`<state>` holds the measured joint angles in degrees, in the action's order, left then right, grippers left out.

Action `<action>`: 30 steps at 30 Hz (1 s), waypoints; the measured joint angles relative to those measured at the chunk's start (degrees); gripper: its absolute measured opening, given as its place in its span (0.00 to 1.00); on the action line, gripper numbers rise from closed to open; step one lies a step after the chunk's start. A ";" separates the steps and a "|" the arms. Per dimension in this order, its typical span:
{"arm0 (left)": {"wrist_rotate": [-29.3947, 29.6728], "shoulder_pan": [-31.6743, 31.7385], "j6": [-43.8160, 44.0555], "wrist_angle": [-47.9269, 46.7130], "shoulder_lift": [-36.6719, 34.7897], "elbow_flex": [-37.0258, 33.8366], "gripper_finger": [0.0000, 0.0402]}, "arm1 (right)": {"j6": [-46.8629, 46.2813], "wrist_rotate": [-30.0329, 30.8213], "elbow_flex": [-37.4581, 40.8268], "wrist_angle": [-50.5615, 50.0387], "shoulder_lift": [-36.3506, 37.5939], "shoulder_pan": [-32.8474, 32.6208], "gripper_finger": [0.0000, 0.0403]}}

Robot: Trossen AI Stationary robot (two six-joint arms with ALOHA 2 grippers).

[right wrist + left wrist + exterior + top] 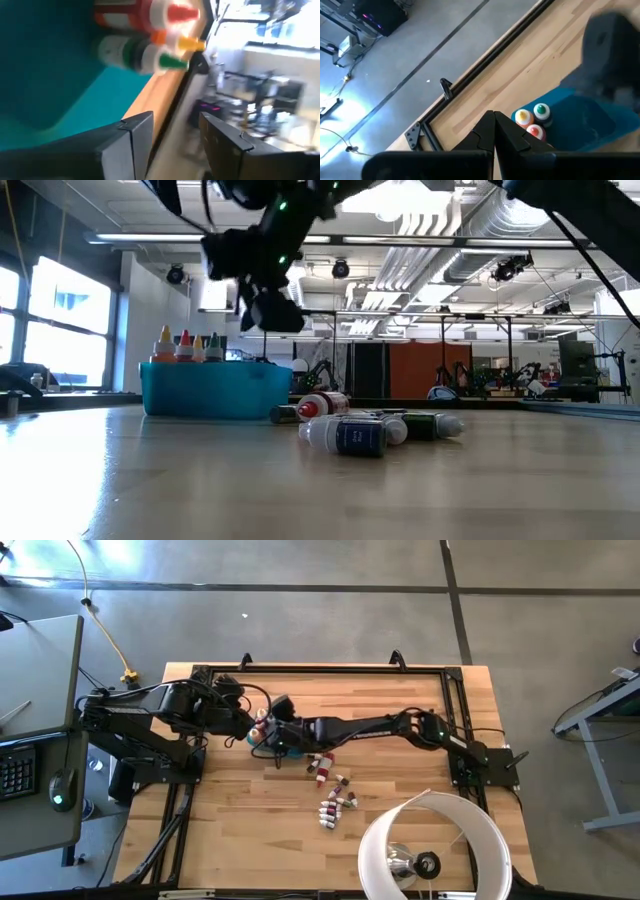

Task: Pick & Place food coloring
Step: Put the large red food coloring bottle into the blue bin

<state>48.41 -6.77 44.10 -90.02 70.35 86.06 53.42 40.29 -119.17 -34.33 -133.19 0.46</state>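
Low view, nearest the camera: a cluster of food coloring bottles [352, 434] lies on its side on the wooden table [300, 490], white-bodied with dark labels, one with a red cap [308, 408]. Behind them stands the teal bin [215, 389], holding upright bottles [185, 345] with yellow, red, orange and green caps. Above the bin hangs the right gripper [270, 310], its fingers [135, 142] parted with nothing between them, as the right wrist view shows over the bin's teal floor. High view: the right arm [380, 727] reaches across the table to the bin [275, 740]; the loose bottles [333, 802] lie scattered nearer the table's front edge, the nearest of them right beside the bin. The left gripper [494, 131] is held beside the bin, fingers pressed together and empty. A white lamp shade [435, 845] sits at the front right corner.
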 joint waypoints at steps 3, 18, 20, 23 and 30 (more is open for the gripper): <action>-1.11 0.01 0.09 0.01 0.00 0.00 0.00 | -9.55 -3.72 0.00 -9.19 3.94 -0.67 0.37; -3.07 -0.04 1.44 0.01 0.02 0.00 0.00 | -29.44 -60.54 1.61 -37.32 17.45 -2.89 0.35; -3.20 -0.04 1.44 0.03 0.02 0.00 0.00 | -29.37 -60.46 5.05 -36.93 17.49 -3.95 0.35; -3.40 -0.04 1.44 0.01 0.02 0.00 0.00 | -29.68 -59.96 12.28 -33.39 17.36 -5.42 0.35; -3.09 -0.04 1.69 0.01 0.02 0.00 0.00 | -24.62 -45.12 25.76 -11.07 17.32 -7.97 0.35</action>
<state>45.33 -6.81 45.79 -90.02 70.37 86.06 28.80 -4.82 -93.41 -45.40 -115.87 -7.52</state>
